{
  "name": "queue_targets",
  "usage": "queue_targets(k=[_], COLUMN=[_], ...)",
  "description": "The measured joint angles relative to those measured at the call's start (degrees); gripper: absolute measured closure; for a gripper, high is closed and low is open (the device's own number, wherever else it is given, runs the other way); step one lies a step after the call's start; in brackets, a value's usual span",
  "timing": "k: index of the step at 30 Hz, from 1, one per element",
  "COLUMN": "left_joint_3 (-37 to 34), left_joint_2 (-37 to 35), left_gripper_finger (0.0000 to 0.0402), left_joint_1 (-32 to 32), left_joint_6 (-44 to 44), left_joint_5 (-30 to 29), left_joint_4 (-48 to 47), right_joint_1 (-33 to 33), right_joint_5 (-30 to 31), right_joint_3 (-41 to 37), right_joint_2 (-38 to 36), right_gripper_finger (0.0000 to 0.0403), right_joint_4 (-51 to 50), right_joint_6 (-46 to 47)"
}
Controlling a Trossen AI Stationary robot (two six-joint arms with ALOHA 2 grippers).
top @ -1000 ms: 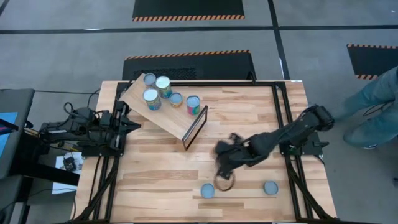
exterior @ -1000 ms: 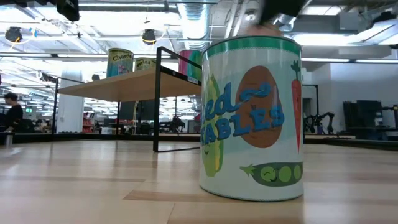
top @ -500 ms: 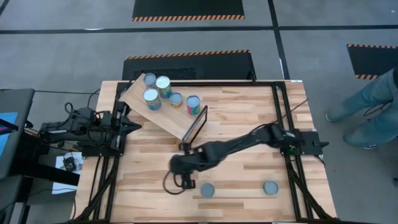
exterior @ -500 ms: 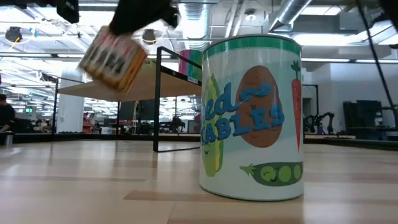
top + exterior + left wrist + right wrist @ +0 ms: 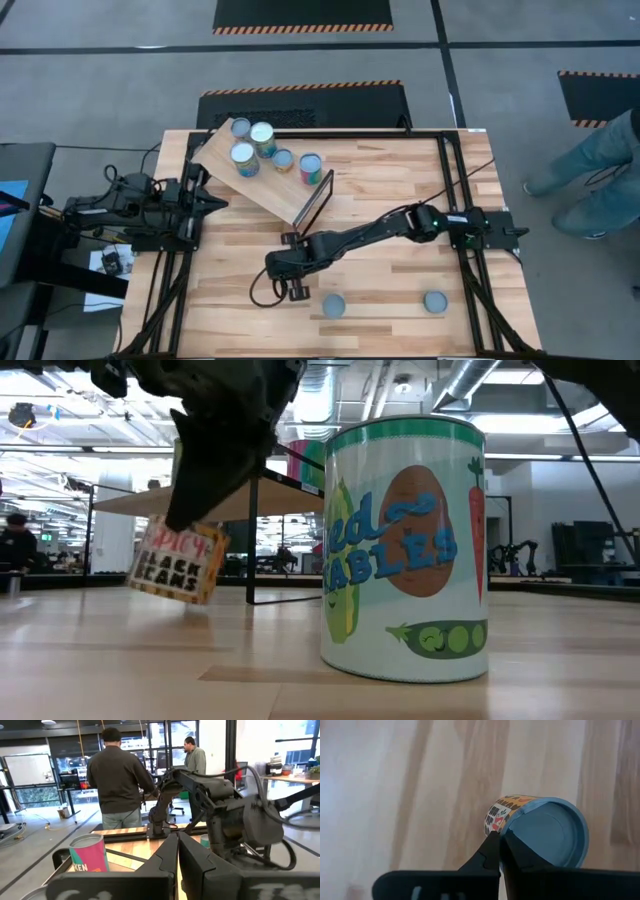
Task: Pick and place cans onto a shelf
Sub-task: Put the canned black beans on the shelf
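The black beans can point(image 5: 178, 572) is a short metal cylinder with a cream paper label in bold dark lettering and a smooth, recessed silvery-blue lid. Its long axis is tilted off vertical, lid uppermost. It hangs low over the plank tabletop point(image 5: 400, 180), left of the mixed vegetables can point(image 5: 405, 550) in the low view; contact with the wood cannot be determined.

The right gripper point(image 5: 499, 845) has its dark fingers pinched together on the lid's rim, carrying the can.

Five cans stand upright on the slanted light-wood shelf point(image 5: 275, 195).

The left gripper point(image 5: 177, 845) is parked at the table's left edge, fingers pressed together and empty.
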Motion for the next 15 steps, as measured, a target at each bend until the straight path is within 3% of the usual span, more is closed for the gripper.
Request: queue_targets(k=[9, 15], left_joint_3=[0.00, 0.00], left_joint_2=[0.01, 0.01], left_gripper_finger=[0.0398, 0.0397], left_joint_1=[-0.02, -0.02], left_joint_6=[-0.05, -0.12], left_joint_5=[0.03, 0.35], left_joint_4=[-0.32, -0.40], right_joint_1=[0.23, 0.34], right_joint_5=[0.10, 0.15], right_joint_3=[0.04, 0.04], right_joint_2=[0.81, 0.81], right_gripper_finger=[0.0379, 0.0331], right_joint_4=[0.76, 1.74], right_joint_6=[-0.22, -0.23])
